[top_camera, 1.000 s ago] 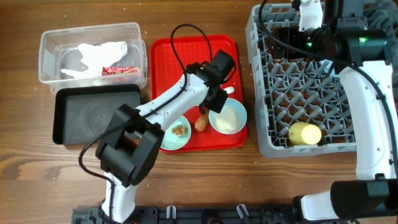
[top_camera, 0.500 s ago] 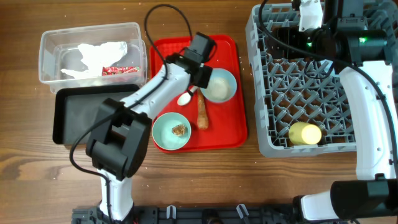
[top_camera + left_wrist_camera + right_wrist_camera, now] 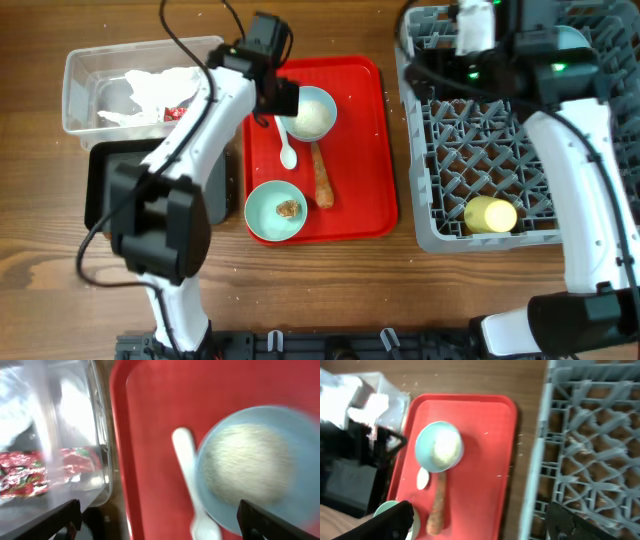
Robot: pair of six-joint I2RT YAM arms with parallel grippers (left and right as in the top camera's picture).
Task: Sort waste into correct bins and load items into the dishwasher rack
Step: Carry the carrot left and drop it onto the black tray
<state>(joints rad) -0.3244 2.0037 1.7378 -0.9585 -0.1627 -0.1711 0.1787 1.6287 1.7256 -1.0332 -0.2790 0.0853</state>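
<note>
Left claw [image 3: 159, 510] is over the far left of the red tray [image 3: 360, 130], fingers [image 3: 60, 517] spread wide at the bottom corners of its wrist view: open, nothing clamped. Right by it sits the rice bowl [image 3: 328, 105], upright, a mound of white rice [image 3: 245, 462] inside. Whether a finger touches its rim, I cannot tell.

Just beside that bowl lies the white spoon [image 3: 288, 150], long axis running far-to-near on the tray, scoop end toward the near edge. The carrot stick [image 3: 322, 180] lies almost parallel to it, one end at the bowl's near side, the other pointing at the near edge too. By the tray's near left corner the second bowl [image 3: 262, 222] stands upright with a brown scrap [image 3: 289, 209] in it.

Off to the left on the worktop [image 3: 60, 270], the clear tub [image 3: 75, 60] holds the napkin [image 3: 150, 85] and the red wrapper [image 3: 30, 475], which is stretched left to right. The black tub [image 3: 110, 190] sits just in front of it.

Right claw [image 3: 480, 510] hangs over the rack's [image 3: 520, 150] far left corner, jaws wide, empty. The yellow cup [image 3: 490, 213] lies in the rack's near row.
</note>
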